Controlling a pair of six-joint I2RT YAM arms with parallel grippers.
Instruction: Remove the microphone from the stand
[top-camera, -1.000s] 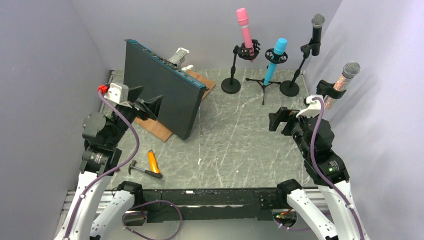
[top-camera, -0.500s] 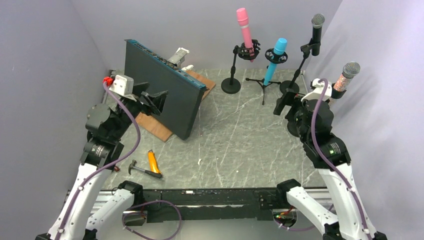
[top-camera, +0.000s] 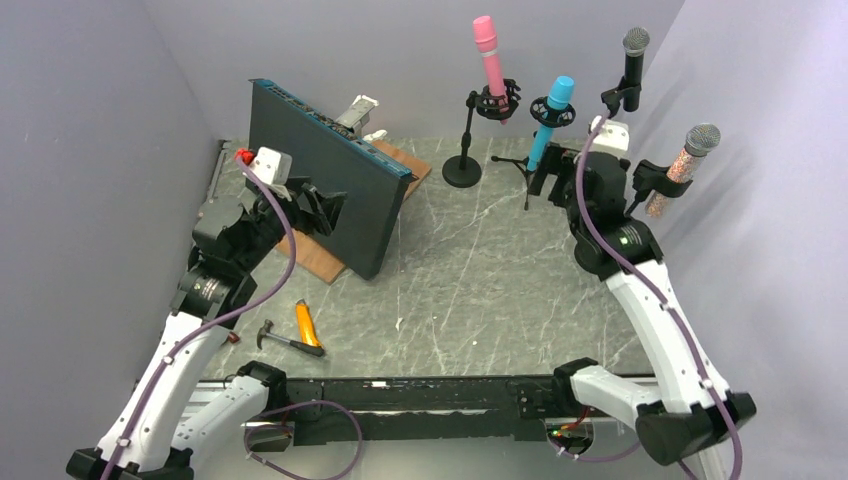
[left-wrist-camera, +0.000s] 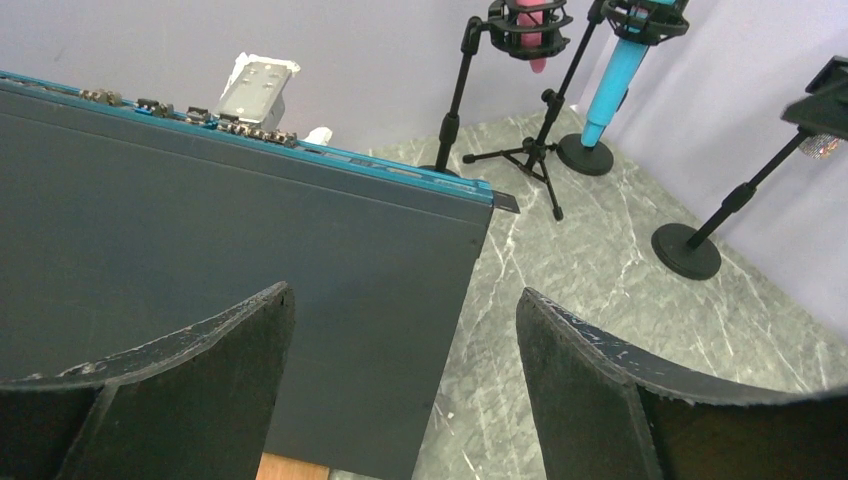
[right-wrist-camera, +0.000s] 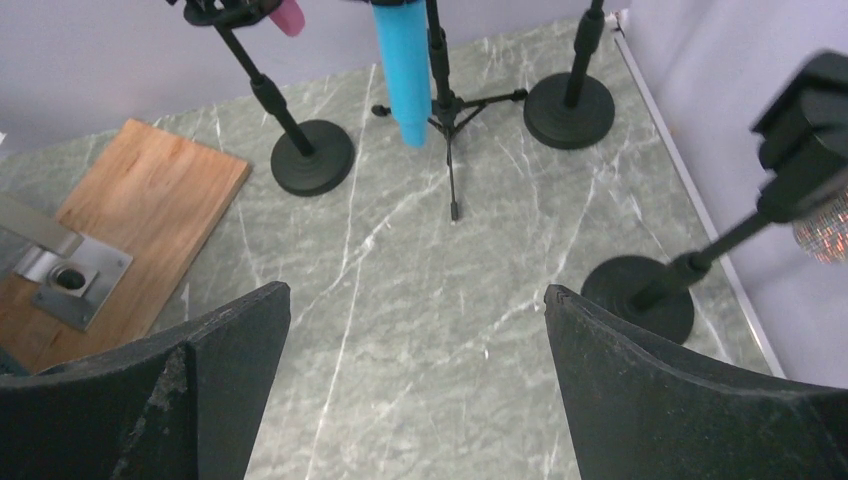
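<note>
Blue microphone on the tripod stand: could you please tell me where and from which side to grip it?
Grip the blue microphone by its upper end, above the ring mount. That end stands free and tilted, so likely come from the near side, fingers across the barrel, and pull up along its tilt.

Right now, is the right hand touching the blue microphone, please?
Apart. In the right wrist view the open right hand is well short of the blue microphone, with bare table showing between them.

Marbled matt table (top-camera: 470, 290), bare wooden board (right-wrist-camera: 160, 185), glitter-coated microphone (top-camera: 681, 160).
</note>
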